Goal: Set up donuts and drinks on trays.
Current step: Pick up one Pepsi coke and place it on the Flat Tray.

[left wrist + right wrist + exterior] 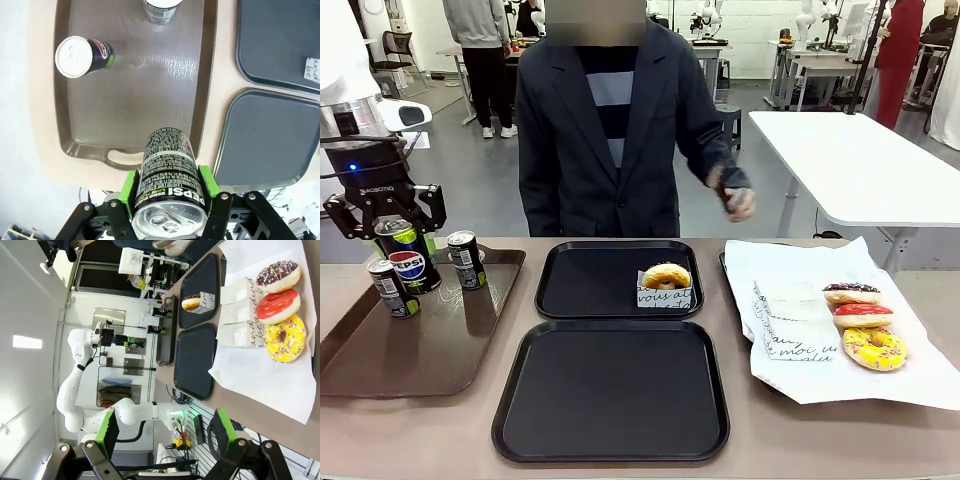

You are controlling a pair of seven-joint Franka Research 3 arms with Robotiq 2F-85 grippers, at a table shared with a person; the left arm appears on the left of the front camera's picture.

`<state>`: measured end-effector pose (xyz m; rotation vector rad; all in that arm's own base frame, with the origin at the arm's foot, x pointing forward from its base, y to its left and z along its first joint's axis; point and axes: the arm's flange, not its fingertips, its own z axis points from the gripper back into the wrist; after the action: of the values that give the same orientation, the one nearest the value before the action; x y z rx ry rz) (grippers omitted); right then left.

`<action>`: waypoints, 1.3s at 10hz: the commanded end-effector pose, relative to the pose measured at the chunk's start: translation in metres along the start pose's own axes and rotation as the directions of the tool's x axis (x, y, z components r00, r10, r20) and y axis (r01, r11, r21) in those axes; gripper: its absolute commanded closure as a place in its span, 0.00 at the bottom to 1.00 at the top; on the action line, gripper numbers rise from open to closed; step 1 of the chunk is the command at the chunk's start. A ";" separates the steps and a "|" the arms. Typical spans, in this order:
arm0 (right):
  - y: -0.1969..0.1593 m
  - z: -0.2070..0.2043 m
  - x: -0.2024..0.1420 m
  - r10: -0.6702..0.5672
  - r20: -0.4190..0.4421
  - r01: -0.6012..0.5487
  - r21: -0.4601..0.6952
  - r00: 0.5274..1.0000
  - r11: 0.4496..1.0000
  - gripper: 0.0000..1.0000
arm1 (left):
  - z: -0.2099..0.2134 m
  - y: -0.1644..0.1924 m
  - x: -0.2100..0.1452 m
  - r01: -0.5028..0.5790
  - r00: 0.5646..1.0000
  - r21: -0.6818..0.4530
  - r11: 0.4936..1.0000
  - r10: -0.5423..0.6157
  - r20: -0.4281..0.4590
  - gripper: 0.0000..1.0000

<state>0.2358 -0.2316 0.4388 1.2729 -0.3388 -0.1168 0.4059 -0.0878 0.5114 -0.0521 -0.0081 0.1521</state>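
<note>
Nearest on the tan table [820,440] lies one black tray [610,440], and just beyond it the second black tray [590,285] carries a golden donut [666,275] in a printed sleeve. Left gripper [395,230] has its green pads clamped on the upright Pepsi can [408,262] over the brown tray [420,370], near two smaller cans [393,288], while the right gripper [166,432] stands with jaws apart, holding nothing. Three glazed donuts [863,316] sit on white paper [920,380] to the right; behind the person [610,130] are grey floor and a white table [860,160].
</note>
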 end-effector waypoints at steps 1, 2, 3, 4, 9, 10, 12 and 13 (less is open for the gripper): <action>0.000 0.001 0.002 0.016 0.010 -0.016 0.023 1.000 1.000 0.00 | -0.002 -0.003 0.003 0.007 1.000 0.000 1.000 -0.007 0.004 0.81; 0.000 0.001 0.002 0.016 0.010 -0.016 0.023 1.000 1.000 0.00 | -0.002 -0.003 0.003 0.007 1.000 0.000 1.000 -0.007 0.004 0.81; 0.000 0.001 0.002 0.016 0.010 -0.016 0.023 1.000 1.000 0.00 | -0.002 -0.003 0.003 0.007 1.000 0.000 1.000 -0.007 0.004 0.81; 0.000 0.001 0.002 0.016 0.010 -0.016 0.023 1.000 1.000 0.00 | -0.002 -0.003 0.003 0.007 1.000 0.000 1.000 -0.007 0.004 0.81; 0.000 0.001 0.002 0.016 0.010 -0.016 0.023 1.000 1.000 0.00 | -0.013 -0.076 0.026 0.159 0.987 0.019 0.987 -0.159 0.022 0.41; 0.000 0.001 0.002 0.016 0.010 -0.016 0.023 1.000 1.000 0.00 | -0.018 -0.096 0.033 0.194 0.981 0.020 0.981 -0.194 0.023 0.41; 0.000 0.001 0.002 0.016 0.010 -0.016 0.023 1.000 1.000 0.00 | -0.039 -0.153 0.055 0.292 0.955 0.007 0.956 -0.292 0.049 0.41; 0.000 0.001 0.002 0.016 0.010 -0.016 0.023 1.000 1.000 0.00 | -0.055 -0.175 0.065 0.322 0.946 0.004 0.947 -0.322 0.039 0.41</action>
<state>0.2349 -0.2320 0.4389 1.2733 -0.3395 -0.1184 0.4741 -0.2411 0.4701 -0.0628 -0.0459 -0.1429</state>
